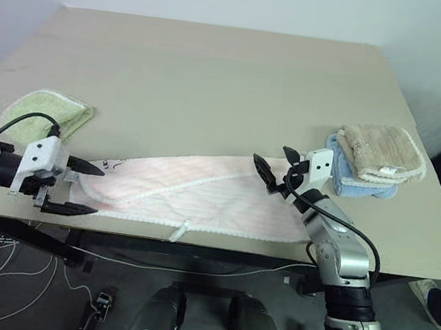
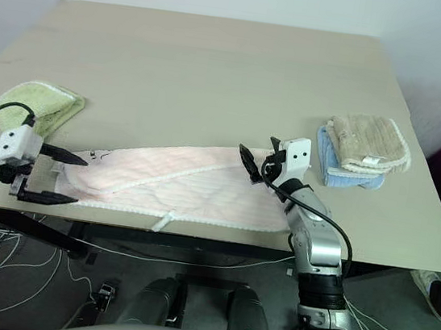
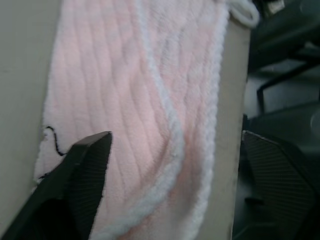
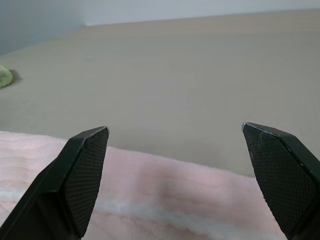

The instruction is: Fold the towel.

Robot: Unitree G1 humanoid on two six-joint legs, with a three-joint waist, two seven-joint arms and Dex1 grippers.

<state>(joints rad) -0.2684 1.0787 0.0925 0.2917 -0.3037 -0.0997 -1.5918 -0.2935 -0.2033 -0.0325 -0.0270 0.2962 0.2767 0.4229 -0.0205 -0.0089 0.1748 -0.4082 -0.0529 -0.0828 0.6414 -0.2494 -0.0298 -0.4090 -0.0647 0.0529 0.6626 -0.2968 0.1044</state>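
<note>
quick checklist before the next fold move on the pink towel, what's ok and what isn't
1. Left end effector open and holding nothing: ok; it sits at the towel's left end, one finger over the cloth, one past the table edge.
2. Right end effector open and holding nothing: ok, above the towel's right end.
3. Towel folded lengthwise into a long strip on the table: ok, but the top layer lies askew.
4. Towel fully on the table: not ok; the loop tag hangs over the front edge.
5. Green towel and beige towel on the blue towel apart from the pink one: ok.
</note>
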